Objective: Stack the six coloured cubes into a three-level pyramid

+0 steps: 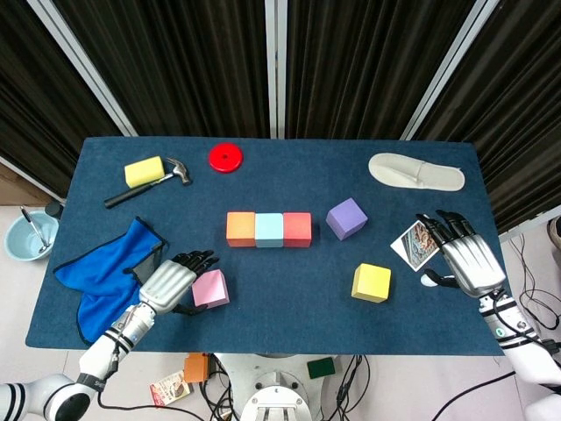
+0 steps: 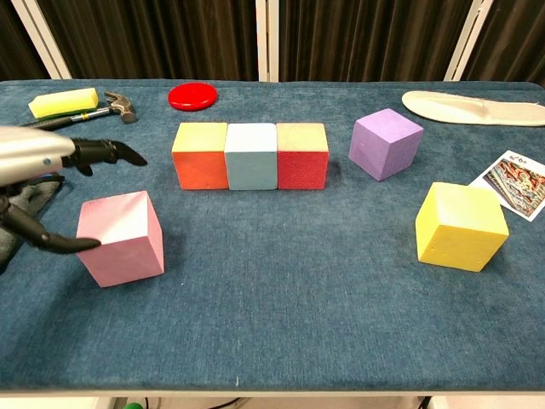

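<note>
An orange cube (image 1: 240, 228), a light blue cube (image 1: 269, 230) and a red cube (image 1: 297, 229) stand touching in a row at mid-table. Right of the row sits a purple cube (image 1: 347, 217); a yellow cube (image 1: 372, 282) lies nearer the front. The pink cube (image 1: 211, 288) is at the front left. My left hand (image 1: 171, 282) is right beside its left face, fingers spread. In the chest view the thumb reaches the pink cube (image 2: 123, 239) low on its left side, while the fingers (image 2: 111, 152) hover behind it. My right hand (image 1: 469, 259) hangs open near the right edge.
A blue cloth (image 1: 105, 272) lies left of my left hand. A hammer (image 1: 149, 184), a yellow sponge (image 1: 144, 169) and a red disc (image 1: 225, 157) are at the back left. A white insole (image 1: 416, 173) is at the back right, a picture card (image 1: 415, 245) by my right hand.
</note>
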Robot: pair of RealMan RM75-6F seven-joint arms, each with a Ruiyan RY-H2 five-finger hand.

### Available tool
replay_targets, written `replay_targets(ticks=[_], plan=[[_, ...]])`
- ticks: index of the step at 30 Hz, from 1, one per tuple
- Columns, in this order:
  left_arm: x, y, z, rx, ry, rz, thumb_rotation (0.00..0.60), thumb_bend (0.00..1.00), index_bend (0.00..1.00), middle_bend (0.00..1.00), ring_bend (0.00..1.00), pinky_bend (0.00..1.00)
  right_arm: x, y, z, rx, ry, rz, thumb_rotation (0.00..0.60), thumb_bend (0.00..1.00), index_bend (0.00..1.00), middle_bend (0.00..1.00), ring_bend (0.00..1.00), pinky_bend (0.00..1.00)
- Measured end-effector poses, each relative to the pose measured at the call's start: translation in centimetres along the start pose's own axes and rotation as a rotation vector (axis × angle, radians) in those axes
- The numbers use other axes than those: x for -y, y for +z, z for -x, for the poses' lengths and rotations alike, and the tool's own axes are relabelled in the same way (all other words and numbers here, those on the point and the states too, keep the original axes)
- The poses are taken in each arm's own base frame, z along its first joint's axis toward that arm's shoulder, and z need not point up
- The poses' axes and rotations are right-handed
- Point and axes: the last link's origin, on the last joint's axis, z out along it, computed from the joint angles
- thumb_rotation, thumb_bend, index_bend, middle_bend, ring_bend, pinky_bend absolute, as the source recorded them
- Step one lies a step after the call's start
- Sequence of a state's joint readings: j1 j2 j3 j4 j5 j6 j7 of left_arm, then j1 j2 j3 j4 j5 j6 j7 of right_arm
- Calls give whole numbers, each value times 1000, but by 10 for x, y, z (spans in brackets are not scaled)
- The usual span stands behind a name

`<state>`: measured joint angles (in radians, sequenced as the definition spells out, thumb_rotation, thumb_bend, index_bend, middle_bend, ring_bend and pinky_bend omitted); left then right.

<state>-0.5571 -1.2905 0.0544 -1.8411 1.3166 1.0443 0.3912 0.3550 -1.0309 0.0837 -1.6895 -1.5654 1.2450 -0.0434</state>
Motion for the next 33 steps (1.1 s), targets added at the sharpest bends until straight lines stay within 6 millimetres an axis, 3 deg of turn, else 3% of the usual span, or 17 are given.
replay_targets(ticks=[9, 16, 19, 25, 28, 33], plan=[[-5, 4, 14, 25, -22, -33, 428, 203, 145, 101, 164, 255, -3, -3, 5, 1, 18, 0, 600, 176, 78, 179, 65, 125], [-7, 11, 23, 1, -12, -49, 488, 205, 330, 335, 393, 525, -8, -11, 5, -17, 41, 24, 600, 176, 79, 179, 65, 125], [-7, 12, 23, -27, -21, -55, 548, 205, 370, 380, 426, 582, -11, -17, 6, -26, 53, 40, 600, 176, 79, 179, 66, 125], [1, 6, -3, -108, -6, -46, 559, 205, 379, 400, 434, 578, -17, -29, 5, -50, 60, 68, 600, 176, 79, 179, 65, 125], [11, 6, -29, -150, 19, -41, 560, 204, 376, 374, 423, 560, -19, -36, 2, -71, 65, 85, 600, 176, 79, 179, 65, 125], [19, 26, -79, -195, 49, 27, 561, 205, 367, 353, 395, 515, -21, -50, -2, -98, 77, 115, 600, 176, 79, 178, 65, 125]])
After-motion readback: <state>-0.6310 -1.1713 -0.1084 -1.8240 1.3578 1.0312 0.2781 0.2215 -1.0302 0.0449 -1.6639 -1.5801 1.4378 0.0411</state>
